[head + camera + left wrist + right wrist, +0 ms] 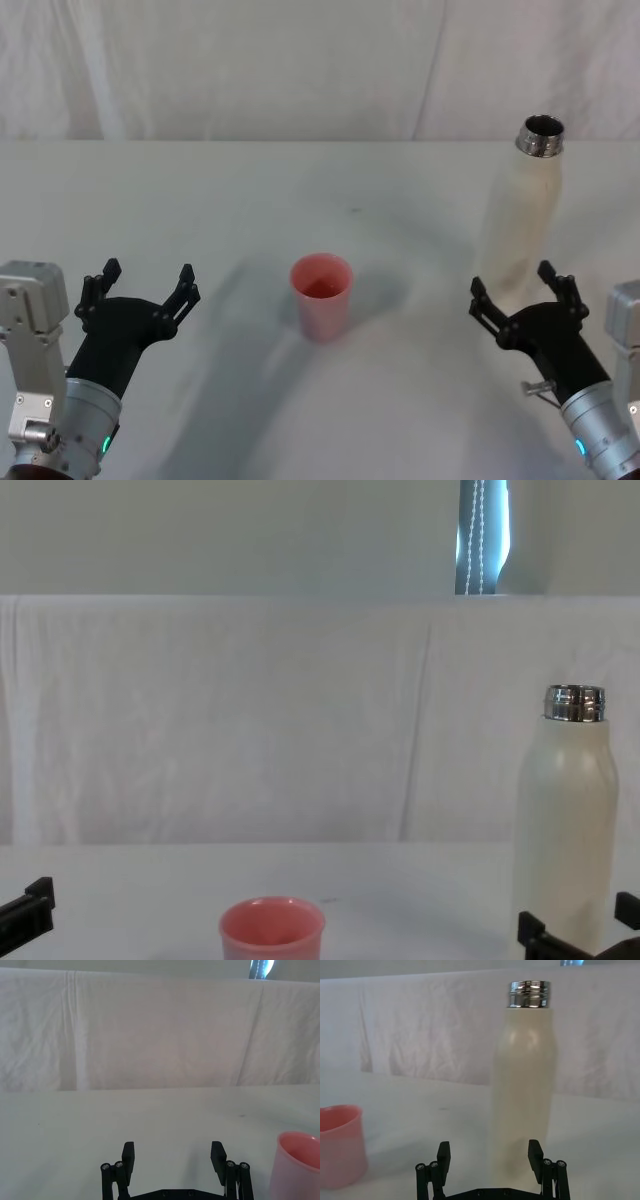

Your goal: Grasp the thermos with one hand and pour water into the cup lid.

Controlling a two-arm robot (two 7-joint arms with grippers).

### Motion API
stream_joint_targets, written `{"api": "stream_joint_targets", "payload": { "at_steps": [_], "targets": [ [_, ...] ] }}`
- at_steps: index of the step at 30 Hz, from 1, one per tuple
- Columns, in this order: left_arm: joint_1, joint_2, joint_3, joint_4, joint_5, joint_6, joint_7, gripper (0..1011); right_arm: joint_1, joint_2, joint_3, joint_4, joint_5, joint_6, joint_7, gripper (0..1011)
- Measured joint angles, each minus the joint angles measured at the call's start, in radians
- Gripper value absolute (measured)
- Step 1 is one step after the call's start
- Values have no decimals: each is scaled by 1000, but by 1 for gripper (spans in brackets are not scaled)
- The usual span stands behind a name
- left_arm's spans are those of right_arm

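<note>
Thermos and cup lid upright on the surface
Right end effector [522,291] spread wide just before the thermos [522,215] at frame right; left end effector [140,289] wide at lower left; cup lid [321,296] at centre.

Thermos [522,1095], standing just beyond the spread fingers of the right gripper [491,1160]: smooth cream-white body with a soft satin sheen, topped by a glossy, mirror-bright threaded metal neck [529,994]. Cup lid [321,293], between the two grippers: smooth salmon-pink plastic, slightly translucent at the rim, low gloss. Both grippers, the left gripper [173,1160] included, have matt black fingers on silver-grey metallic-looking housings [30,335]; the table [200,210] is matt white, backed by wrinkled white cloth [250,720].
</note>
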Motion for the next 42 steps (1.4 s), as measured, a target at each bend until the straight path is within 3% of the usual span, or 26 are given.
{"api": "stream_joint_targets", "payload": {
  "at_steps": [15,42],
  "targets": [
    [0,0,0,0,0,0,0,1001,-34,2,-21,-8,-10,-21,6,1002],
    [0,0,0,0,0,0,0,1001,-34,2,-22,-4,-7,-25,9,1002]
  ]
}}
